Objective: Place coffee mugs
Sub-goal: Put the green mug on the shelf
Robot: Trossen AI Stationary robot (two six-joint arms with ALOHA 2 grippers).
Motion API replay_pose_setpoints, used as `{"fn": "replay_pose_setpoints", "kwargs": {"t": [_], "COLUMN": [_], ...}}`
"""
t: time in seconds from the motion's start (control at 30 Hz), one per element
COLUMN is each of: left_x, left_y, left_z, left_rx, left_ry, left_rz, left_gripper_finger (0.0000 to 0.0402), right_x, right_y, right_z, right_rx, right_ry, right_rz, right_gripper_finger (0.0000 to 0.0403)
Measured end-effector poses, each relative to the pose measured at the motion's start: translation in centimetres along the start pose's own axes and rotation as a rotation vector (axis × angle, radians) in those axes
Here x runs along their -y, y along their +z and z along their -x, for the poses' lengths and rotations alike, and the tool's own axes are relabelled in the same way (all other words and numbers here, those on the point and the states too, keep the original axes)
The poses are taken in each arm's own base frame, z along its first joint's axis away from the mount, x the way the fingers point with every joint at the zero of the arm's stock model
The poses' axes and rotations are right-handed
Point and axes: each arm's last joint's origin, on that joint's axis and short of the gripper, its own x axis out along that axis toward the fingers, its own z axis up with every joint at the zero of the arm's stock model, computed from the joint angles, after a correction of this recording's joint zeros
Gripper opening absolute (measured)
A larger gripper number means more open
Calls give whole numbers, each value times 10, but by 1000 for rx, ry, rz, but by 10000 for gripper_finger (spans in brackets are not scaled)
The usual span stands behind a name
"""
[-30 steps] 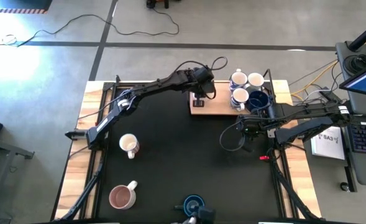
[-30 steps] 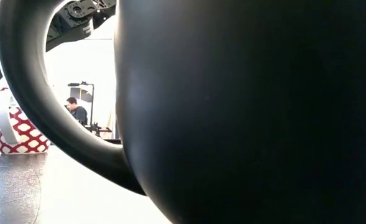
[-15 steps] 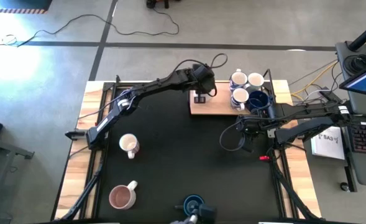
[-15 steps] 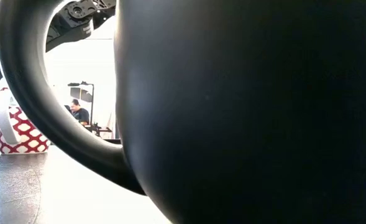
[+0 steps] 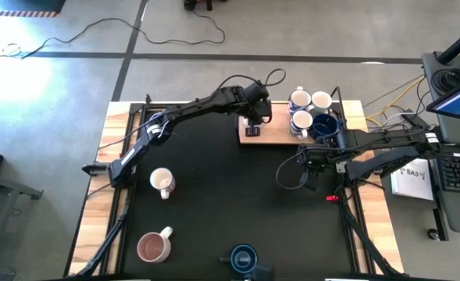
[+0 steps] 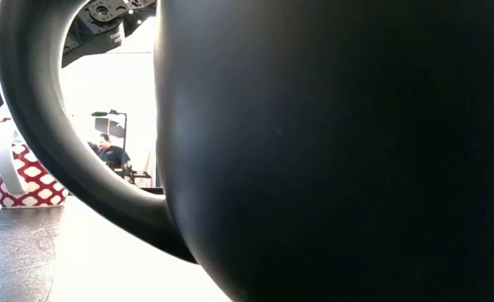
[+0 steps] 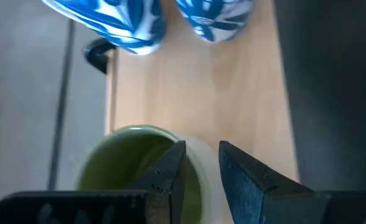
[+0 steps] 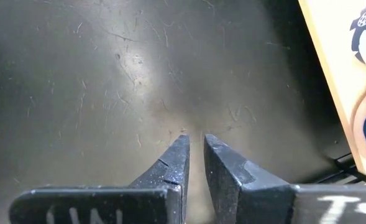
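L hand (image 7: 200, 163) over the pale wooden board (image 5: 270, 134) at the surface's far side, fingers open astride the rim of a white ceramic mug w/ green inside (image 7: 136, 168), near two blue-patterned mugs (image 7: 164, 18). R hand (image 8: 193, 155) low over dark surface (image 8: 96, 87), fingers nearly closed, empty.

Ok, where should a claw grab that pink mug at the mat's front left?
Probably by the rim wall, straight down from above: the pink mug stands upright, mouth open, so one finger fits inside. Take the side opposite its handle, which juts toward the white mug.
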Motion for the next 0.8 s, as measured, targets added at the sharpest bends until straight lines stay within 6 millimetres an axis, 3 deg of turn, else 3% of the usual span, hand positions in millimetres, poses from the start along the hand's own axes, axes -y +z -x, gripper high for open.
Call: {"fn": "replay_pose_setpoints", "kwargs": {"t": [0.8], "left_x": [1], "left_y": [-11], "left_z": [-4], "left_rx": [-87], "left_ry": [-17], "left_rz": [36], "left_gripper_finger": [78], "right_x": [0], "right_y": [0], "right_z": [0], "right_rx": [1], "right_ry": [0], "right_rz": [2], "right_gripper_finger": [38]}}
